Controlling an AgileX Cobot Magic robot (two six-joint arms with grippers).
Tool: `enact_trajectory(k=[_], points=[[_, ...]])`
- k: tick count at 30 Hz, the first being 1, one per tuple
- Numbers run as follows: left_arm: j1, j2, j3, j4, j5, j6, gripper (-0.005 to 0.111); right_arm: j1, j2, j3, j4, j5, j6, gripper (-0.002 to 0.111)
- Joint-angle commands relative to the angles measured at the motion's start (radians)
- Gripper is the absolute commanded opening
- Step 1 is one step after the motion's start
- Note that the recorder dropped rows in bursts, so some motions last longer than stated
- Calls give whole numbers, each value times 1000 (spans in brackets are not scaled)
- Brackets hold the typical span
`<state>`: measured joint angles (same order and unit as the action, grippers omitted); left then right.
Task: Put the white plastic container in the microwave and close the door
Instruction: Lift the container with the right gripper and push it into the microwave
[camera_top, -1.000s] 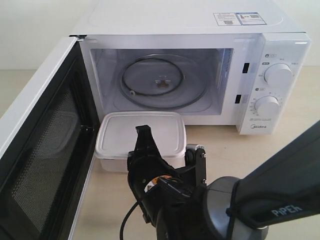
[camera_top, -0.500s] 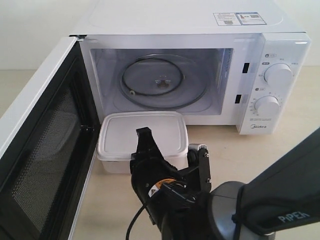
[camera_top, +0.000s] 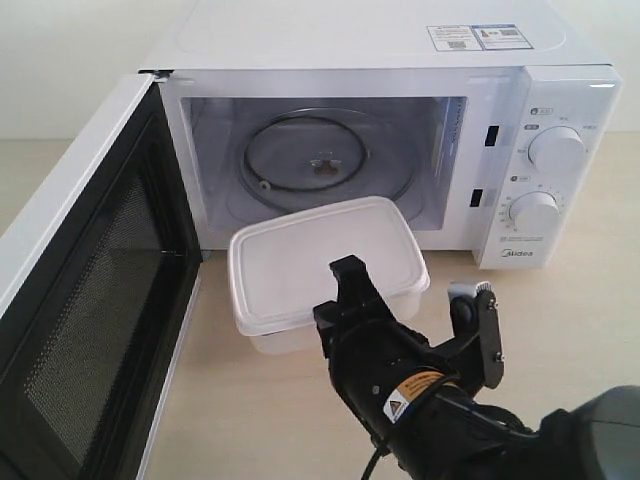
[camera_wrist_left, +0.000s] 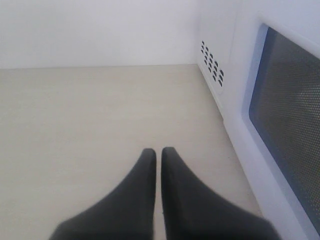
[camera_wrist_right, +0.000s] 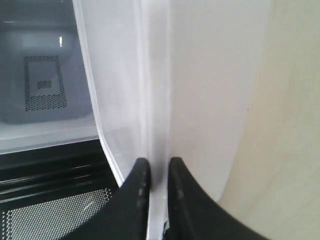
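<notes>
**Left hand** (camera_wrist_left: 157, 152): out of the exterior view. In the left wrist view its two dark fingers lie together with only a hairline between them and nothing held. It hangs over bare counter (camera_wrist_left: 75, 125), just beside the door's outer face.

**Door** (camera_top: 95, 300): at 9 o'clock in the exterior view, swung wide on its left hinge with the black inner frame turned toward the cavity. Its free edge runs off the lower left of the view. The left wrist view shows its mesh pane (camera_wrist_left: 292, 125) from outside, and the vent holes (camera_wrist_left: 212, 67) in the oven's side wall.

**Microwave** (camera_top: 380, 50): at 12 o'clock, white, with stickers (camera_top: 480, 37) on top. The cavity (camera_top: 320, 160) stands open and holds the glass turntable (camera_top: 325, 165).

**White plastic container** (camera_top: 300, 260): at the centre, at 6 o'clock from the cavity mouth and outside it. It is lidded and tilted, its far right corner higher than its near left corner. The far edge overlaps the cavity's lower lip in this view. A strip of bare counter lies between it and the door at its 9 o'clock.

**Right hand** (camera_top: 348, 270): at 6 o'clock of the container, coming up from the lower edge of the view. The right wrist view shows the hand (camera_wrist_right: 157, 165) clamped on the container's (camera_wrist_right: 200, 75) rim, one finger on each side of the thin edge.

**Knobs**, upper (camera_top: 555, 150) and lower (camera_top: 533, 212): at 3 o'clock on the right panel. Open counter (camera_top: 580, 300) lies below them.
</notes>
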<state>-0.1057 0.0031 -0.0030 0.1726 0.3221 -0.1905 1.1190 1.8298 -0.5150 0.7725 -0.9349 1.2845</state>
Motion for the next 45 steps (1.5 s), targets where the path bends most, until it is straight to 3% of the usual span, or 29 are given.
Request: enact_trajectory(k=[1, 6, 21, 30, 45], points=[[3, -3, 3, 0, -7, 4, 4, -3, -38, 26, -80, -51, 7, 0], [3, -3, 3, 0, -7, 4, 4, -3, -40, 26, -150, -81, 42, 0], [3, -3, 3, 0, -7, 4, 4, -7, -40, -37, -39, -108, 62, 0], [3, -3, 3, 0, -7, 4, 4, -99, -40, -131, -61, -19, -57, 0], [3, -3, 3, 0, -7, 4, 4, -254, -40, -260, -144, 129, -93, 0]])
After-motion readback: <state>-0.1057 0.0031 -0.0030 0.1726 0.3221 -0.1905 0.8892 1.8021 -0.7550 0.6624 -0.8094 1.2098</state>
